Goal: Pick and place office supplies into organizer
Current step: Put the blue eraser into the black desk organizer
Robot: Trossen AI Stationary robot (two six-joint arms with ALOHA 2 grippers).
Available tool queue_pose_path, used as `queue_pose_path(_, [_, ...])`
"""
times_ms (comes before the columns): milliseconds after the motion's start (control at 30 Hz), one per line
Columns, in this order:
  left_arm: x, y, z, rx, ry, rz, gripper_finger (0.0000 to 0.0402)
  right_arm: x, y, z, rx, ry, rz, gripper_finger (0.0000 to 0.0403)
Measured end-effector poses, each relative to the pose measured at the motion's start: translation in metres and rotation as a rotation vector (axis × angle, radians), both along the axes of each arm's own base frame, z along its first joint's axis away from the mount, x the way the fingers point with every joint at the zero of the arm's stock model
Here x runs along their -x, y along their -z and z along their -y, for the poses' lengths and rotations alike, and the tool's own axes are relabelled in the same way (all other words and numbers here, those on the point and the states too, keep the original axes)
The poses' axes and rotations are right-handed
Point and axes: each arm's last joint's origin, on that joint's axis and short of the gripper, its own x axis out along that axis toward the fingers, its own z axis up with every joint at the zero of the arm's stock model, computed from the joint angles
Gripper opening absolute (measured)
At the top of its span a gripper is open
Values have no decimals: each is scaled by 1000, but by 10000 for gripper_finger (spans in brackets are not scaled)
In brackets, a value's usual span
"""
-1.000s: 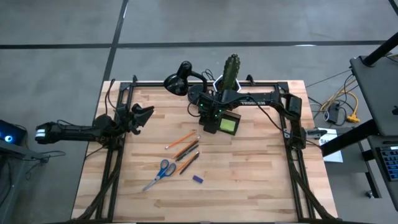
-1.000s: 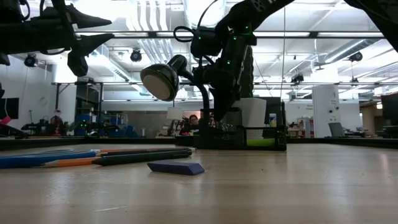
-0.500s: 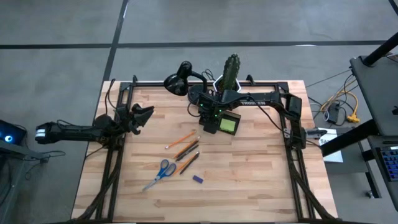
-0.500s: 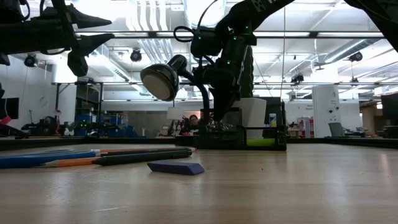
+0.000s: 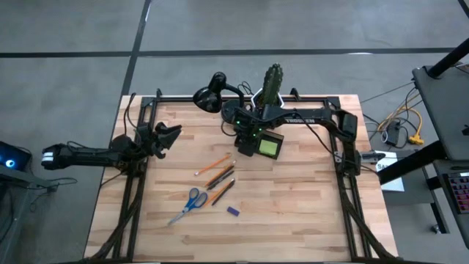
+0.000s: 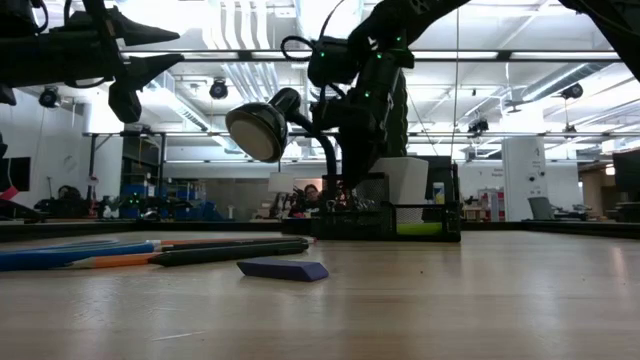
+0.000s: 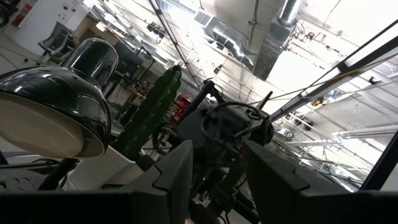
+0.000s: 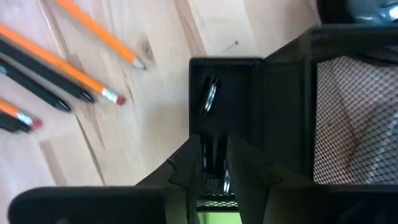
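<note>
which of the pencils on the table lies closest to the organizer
The orange pencil lying apart at the top of the cluster; the others lie farther down the table, toward the scissors, farther from the organizer.

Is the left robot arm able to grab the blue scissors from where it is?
Probably yes. The left gripper hangs open near the table's left edge, and only bare wood lies between it and the scissors.

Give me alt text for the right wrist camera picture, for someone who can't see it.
The right claw hangs, fingers slightly apart, over a small compartment of the black mesh organizer, where a shiny metal clip lies. Beside the organizer, on the wooden table, lie orange pencils and dark pens.
</note>
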Motion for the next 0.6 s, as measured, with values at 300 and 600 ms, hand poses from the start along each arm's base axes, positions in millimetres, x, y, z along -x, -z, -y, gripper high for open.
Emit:
queue_pose_path(300, [0,0,0,1,0,0,128,-8,-46,-14,14,10,127,95])
queue_pose_path(600, [0,0,0,2,1,0,128,-21,-82,-52,9,-62,219,156])
